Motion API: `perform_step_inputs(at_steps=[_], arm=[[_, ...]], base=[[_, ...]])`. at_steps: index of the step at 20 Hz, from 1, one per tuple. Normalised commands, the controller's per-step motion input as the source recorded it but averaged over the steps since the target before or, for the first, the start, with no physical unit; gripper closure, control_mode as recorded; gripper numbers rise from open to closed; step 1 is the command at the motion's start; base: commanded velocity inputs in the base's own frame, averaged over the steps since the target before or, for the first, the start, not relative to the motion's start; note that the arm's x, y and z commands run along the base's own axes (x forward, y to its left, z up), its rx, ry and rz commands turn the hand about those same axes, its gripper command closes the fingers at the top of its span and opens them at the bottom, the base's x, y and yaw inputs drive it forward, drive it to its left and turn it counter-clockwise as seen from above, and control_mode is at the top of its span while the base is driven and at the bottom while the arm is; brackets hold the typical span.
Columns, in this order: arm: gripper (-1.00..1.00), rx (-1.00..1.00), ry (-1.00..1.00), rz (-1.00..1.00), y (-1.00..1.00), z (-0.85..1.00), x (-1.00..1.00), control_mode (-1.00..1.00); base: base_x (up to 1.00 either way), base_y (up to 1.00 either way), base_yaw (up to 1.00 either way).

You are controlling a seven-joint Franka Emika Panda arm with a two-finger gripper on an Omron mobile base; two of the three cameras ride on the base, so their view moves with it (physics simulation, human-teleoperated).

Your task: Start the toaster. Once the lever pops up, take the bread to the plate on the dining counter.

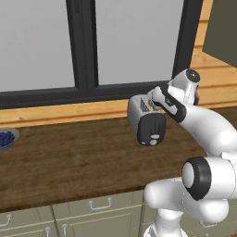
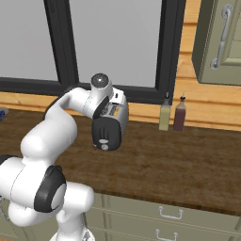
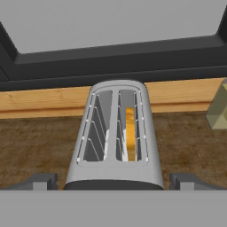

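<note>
Dark wood-grain counter (image 1: 69, 162) running left to right beneath a big black-framed window (image 1: 85, 46), pale wood strip along the far edge, greenish drawer fronts (image 2: 164, 212) below. Far left: grey bowl of blue berries (image 1: 6, 139). Middle: silver toaster (image 1: 146, 118) standing on the counter, black end panel facing near. Bread (image 3: 130, 133) sunk in the right-hand slot. Gripper (image 3: 113, 181) spread wide, holding nothing, poised just above the toaster's near end, one fingertip (image 3: 42, 181) off each side. Right: two bottles (image 2: 172, 114) against the far wall, wall cabinet (image 2: 221, 40) above.
</note>
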Motion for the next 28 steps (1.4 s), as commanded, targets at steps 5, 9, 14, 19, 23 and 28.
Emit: perform_step_inputs(at_steps=[5,9,14,19,23,28], arm=[[-1.00,0.00,0.00,0.00,0.00,0.00,0.00,-1.00],[-1.00,0.00,0.00,0.00,0.00,0.00,0.00,-1.00],[-1.00,0.00,0.00,0.00,0.00,0.00,0.00,-1.00],[-1.00,0.00,0.00,0.00,0.00,0.00,0.00,-1.00],[-1.00,0.00,0.00,0.00,0.00,0.00,0.00,-1.00],[-1.00,0.00,0.00,0.00,0.00,0.00,0.00,-1.00]], base=[[0.00,0.00,0.00],[0.00,0.00,0.00],[0.00,0.00,0.00],[0.00,0.00,0.00],[0.00,0.00,0.00],[0.00,0.00,0.00]])
